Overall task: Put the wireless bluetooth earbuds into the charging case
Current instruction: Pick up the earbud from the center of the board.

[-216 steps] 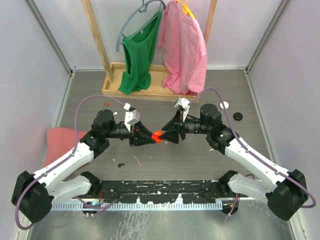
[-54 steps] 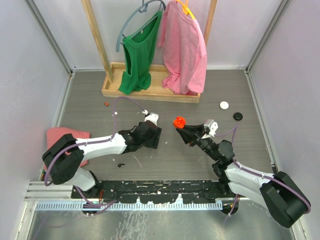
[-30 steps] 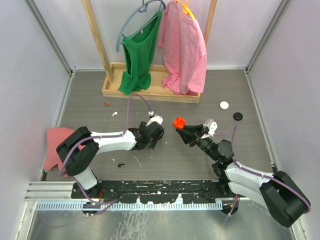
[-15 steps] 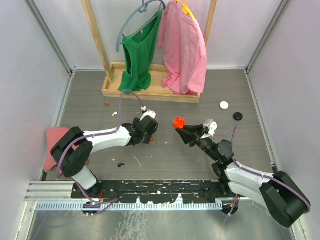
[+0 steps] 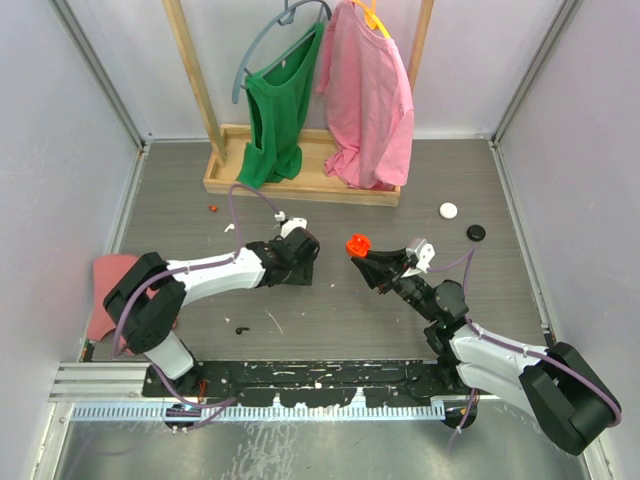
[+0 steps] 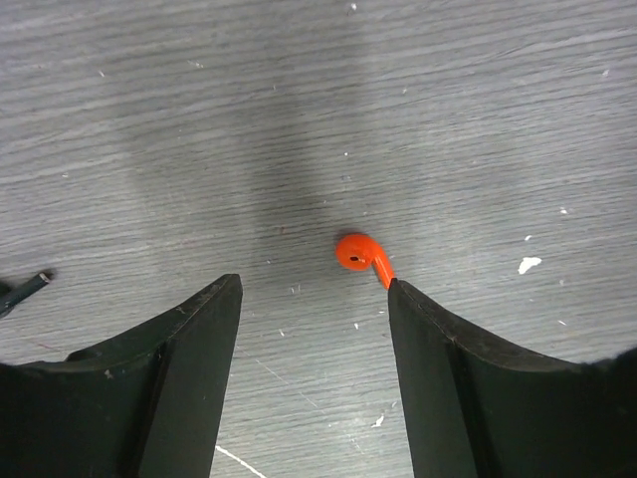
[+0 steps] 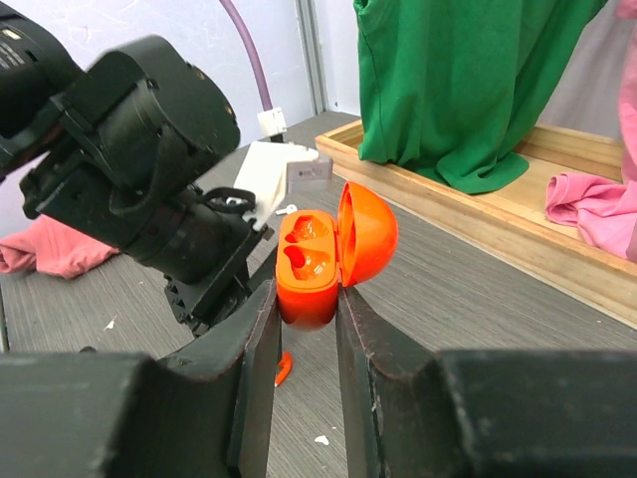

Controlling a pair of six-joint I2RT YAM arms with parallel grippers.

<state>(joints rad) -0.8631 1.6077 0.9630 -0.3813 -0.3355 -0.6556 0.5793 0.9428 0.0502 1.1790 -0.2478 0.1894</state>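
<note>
One orange earbud (image 6: 360, 254) lies between the left gripper's (image 6: 314, 289) half-open fingers. The right gripper (image 7: 307, 299) pinches one open charging case (image 7: 311, 261). Only overhead: one red earbud (image 5: 213, 208), one white earbud (image 5: 229, 228), one black earbud (image 5: 241, 329).

The left arm (image 5: 210, 272) is stretched low, and the left gripper (image 6: 314, 289) is pointed downward with jaws set apart. The right arm (image 5: 490, 350) is bent, the right gripper (image 7: 304, 299) raised with jaws clamped tight.
</note>
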